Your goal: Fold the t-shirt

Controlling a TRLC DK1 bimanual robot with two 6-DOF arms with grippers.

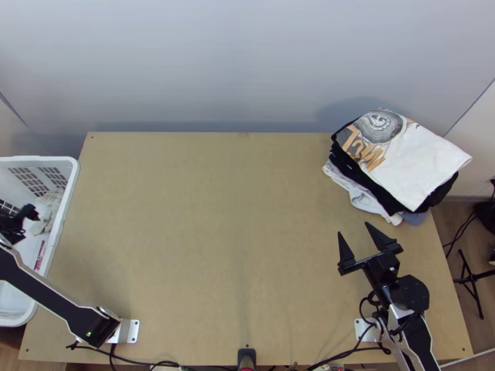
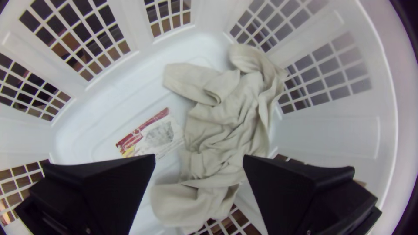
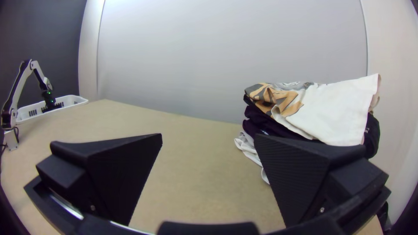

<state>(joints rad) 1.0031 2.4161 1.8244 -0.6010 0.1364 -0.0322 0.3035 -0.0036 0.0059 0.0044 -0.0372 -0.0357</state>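
In the left wrist view, the crumpled beige cloth T-shirt (image 2: 226, 126) shows bunched inside the white plastic basket (image 1: 72, 185) left of the light wooden bench (image 1: 216, 216); the top view catches a corner. The left hand (image 1: 30, 225) is released above it. The right hand (image 1: 353, 229), likewise spread, is nearer than the stack of folded clothes (image 1: 427, 164) at far right; the right wrist view reveals its dark layers side-on.

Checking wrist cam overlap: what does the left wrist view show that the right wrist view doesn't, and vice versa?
Left wrist view: beige cloth, bunched on the floor of the white basket, with a red-and-white label beside it.
Right wrist view: stack of folded clothes, left arm, right gripper, open.
Both: white basket, left gripper.
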